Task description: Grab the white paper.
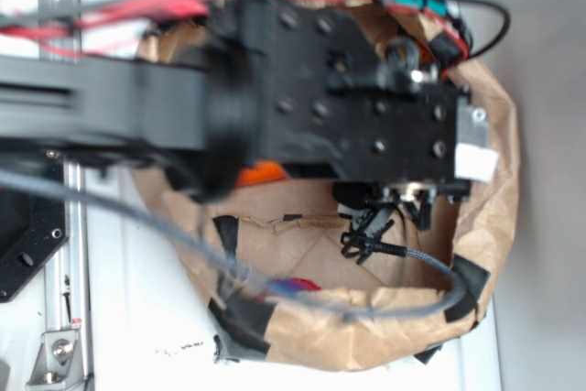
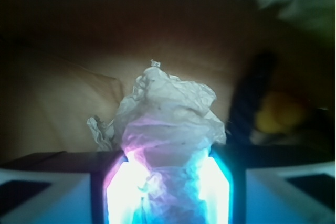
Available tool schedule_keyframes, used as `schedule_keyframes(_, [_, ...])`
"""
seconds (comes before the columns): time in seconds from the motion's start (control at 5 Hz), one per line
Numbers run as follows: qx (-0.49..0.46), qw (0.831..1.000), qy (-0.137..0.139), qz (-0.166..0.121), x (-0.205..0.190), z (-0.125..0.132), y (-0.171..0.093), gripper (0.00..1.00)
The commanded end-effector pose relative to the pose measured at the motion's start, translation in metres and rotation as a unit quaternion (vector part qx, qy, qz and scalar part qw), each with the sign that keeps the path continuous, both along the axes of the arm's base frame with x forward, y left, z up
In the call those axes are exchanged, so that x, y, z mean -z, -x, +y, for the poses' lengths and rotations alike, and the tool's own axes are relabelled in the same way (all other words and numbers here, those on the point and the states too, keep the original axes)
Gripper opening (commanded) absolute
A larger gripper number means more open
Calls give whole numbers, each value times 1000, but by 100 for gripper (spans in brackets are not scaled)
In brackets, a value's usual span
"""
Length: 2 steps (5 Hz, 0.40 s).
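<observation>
The white paper (image 2: 169, 109), a crumpled off-white wad, sits between my gripper's (image 2: 168, 184) two glowing pads (image 2: 122, 187) in the wrist view. Its lower part fills the gap and touches both pads, and its wrinkled top sticks out beyond them. The gripper is shut on it. In the exterior view the black arm (image 1: 320, 89) hangs over the brown paper nest and hides the white paper and the fingertips.
A brown kraft paper nest with black tape (image 1: 490, 217) surrounds the spot. An orange thing (image 1: 263, 171) peeks out under the arm, and a red and blue thing (image 1: 295, 287) lies by the near rim. A grey cable (image 1: 417, 307) crosses the nest. A blurred yellow object (image 2: 278, 113) lies to the right.
</observation>
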<state>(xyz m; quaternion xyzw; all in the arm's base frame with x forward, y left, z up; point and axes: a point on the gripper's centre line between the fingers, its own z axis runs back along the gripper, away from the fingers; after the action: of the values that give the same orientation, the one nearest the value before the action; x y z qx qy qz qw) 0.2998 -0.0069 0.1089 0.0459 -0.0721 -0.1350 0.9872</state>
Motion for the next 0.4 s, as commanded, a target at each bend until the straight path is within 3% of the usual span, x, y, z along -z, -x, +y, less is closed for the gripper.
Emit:
schedule_keyframes(0.0, [-115, 987, 60, -90, -104, 1, 28, 0])
schedule_keyframes(0.2, [-148, 982, 76, -93, -114, -6, 36, 0])
